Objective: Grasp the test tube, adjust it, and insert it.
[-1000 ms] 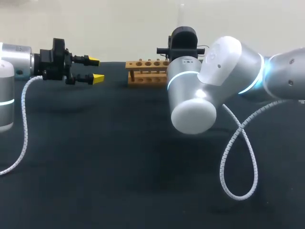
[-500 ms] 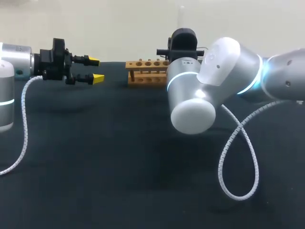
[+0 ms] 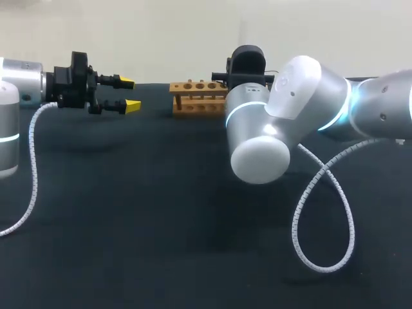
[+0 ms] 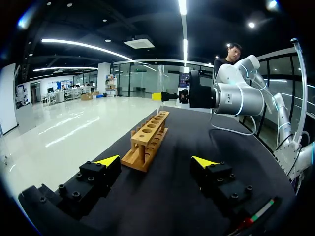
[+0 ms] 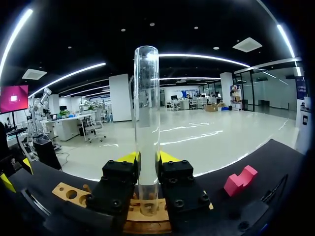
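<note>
Robotics lab: left arm [image 3: 16,80], right arm [image 3: 302,96] at black table [image 3: 161,225], wooden test-tube rack [image 3: 196,96].

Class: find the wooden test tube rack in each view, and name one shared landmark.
Head view: light wooden rack with round holes, at the black table's far edge.
Left wrist view: rack ahead of the left gripper.
Right wrist view: rack under the right gripper.
Shared landmark: the table.

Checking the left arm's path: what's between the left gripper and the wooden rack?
Nothing. Only bare black table lies between the left gripper and the wooden rack, as the left wrist view shows.
</note>
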Action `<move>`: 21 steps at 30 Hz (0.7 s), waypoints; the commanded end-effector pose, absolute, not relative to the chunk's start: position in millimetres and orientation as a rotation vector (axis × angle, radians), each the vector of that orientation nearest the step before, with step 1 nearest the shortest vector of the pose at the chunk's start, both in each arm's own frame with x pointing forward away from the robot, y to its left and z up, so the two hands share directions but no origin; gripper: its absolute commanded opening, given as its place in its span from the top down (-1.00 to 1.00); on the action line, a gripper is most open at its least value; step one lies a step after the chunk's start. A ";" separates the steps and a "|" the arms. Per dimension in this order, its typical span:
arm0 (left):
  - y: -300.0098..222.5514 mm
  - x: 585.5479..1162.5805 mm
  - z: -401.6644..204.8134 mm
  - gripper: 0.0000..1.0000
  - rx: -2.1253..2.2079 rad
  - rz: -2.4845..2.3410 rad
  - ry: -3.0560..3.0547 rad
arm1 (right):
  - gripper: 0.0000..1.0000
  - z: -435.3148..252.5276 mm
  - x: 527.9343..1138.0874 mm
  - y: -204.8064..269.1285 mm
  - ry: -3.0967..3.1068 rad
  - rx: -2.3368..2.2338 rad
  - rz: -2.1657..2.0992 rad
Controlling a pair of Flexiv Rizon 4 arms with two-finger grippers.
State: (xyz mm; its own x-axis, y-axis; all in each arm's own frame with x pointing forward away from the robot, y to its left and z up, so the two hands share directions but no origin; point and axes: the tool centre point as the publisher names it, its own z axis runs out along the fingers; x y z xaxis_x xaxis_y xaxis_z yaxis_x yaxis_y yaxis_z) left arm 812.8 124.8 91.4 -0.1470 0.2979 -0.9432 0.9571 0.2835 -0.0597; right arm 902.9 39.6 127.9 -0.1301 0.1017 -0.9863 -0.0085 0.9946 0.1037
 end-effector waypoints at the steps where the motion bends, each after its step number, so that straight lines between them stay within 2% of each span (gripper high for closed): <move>1: 125.2 811.0 90.2 -1.00 1.167 -0.902 1.634 | 1.00 120.2 906.4 39.7 1.700 0.073 0.104; 17: 125.2 811.0 90.2 -1.00 1.167 -0.902 1.634 | 0.99 102.7 907.1 41.0 1.743 0.081 0.115; 19: 125.2 811.0 90.2 -1.00 1.167 -0.902 1.634 | 0.56 100.8 905.9 40.4 1.751 0.086 0.116; 21: 125.2 811.0 90.2 -1.00 1.167 -0.902 1.634 | 0.38 100.2 905.1 40.0 1.753 0.088 0.115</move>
State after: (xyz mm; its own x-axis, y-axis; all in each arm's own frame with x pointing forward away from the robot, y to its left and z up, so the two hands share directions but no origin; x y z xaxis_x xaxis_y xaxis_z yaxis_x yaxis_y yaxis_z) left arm 812.8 124.8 91.4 -0.1470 0.2979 -0.9432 0.9571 0.2835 -0.0597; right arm 904.7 40.7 100.7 -0.1847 0.1229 -0.9751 -0.0027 0.9921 0.1255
